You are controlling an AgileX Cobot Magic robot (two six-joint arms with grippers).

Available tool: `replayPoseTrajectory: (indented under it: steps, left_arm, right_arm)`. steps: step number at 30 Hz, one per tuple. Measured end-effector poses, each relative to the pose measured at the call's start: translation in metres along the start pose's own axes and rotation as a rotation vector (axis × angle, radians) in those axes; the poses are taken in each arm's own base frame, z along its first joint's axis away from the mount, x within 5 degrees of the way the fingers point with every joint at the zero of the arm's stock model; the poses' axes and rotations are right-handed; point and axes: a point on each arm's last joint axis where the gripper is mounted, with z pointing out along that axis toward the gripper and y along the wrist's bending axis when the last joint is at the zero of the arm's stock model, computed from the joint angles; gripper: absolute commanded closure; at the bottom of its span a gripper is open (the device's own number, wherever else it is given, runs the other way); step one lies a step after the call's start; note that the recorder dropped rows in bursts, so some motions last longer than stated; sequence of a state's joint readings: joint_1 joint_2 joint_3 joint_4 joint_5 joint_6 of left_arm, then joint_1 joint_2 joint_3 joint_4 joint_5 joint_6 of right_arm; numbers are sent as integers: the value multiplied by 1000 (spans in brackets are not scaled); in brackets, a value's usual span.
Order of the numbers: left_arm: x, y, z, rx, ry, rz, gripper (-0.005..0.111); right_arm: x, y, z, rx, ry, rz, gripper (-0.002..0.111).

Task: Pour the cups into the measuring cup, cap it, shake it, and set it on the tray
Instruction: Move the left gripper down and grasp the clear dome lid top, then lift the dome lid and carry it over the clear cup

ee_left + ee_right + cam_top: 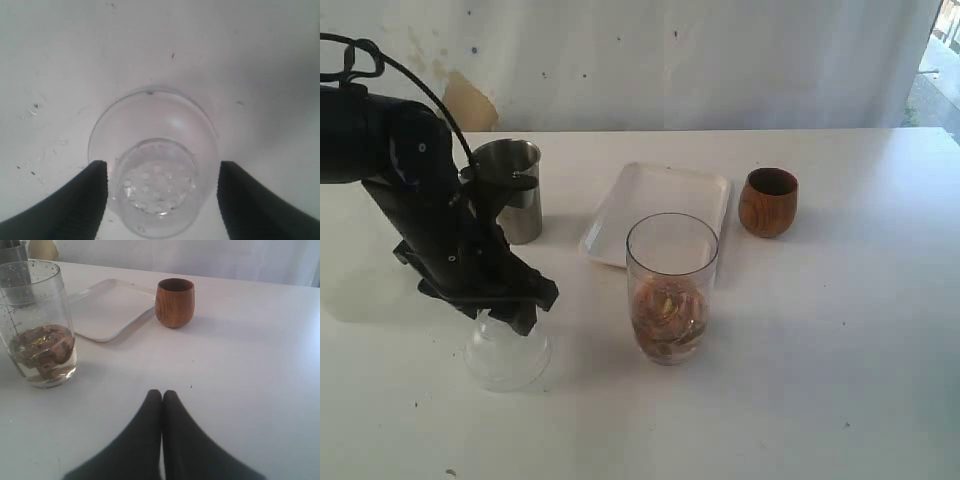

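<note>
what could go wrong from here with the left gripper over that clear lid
The clear lid is smooth and domed, and the left gripper, jaws open, only straddles its narrow perforated top, so it may slip or tilt when pinched. The steel tumbler appears close behind that arm; a swing might knock it. The measuring cup stands uncapped with liquid and brown pieces inside; a misplaced lid could tip it.
</note>
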State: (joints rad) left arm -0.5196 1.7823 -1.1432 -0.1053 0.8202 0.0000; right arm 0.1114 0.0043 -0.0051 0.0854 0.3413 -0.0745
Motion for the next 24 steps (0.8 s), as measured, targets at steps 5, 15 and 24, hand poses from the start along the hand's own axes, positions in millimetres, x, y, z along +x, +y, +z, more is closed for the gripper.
replayPoseTrajectory:
  steps: [5, 15, 24]
  left_arm:
    - [1, 1, 5, -11, 22, 8, 57]
    - [2, 2, 3, -14, 32, 157, 107]
    - [-10, -2, -61, -34, 22, 235, 107]
  right_arm:
    - [0, 0, 0, 0, 0, 0, 108]
    - [0, 0, 0, 0, 0, 0, 108]
    - [0, 0, 0, 0, 0, 0, 108]
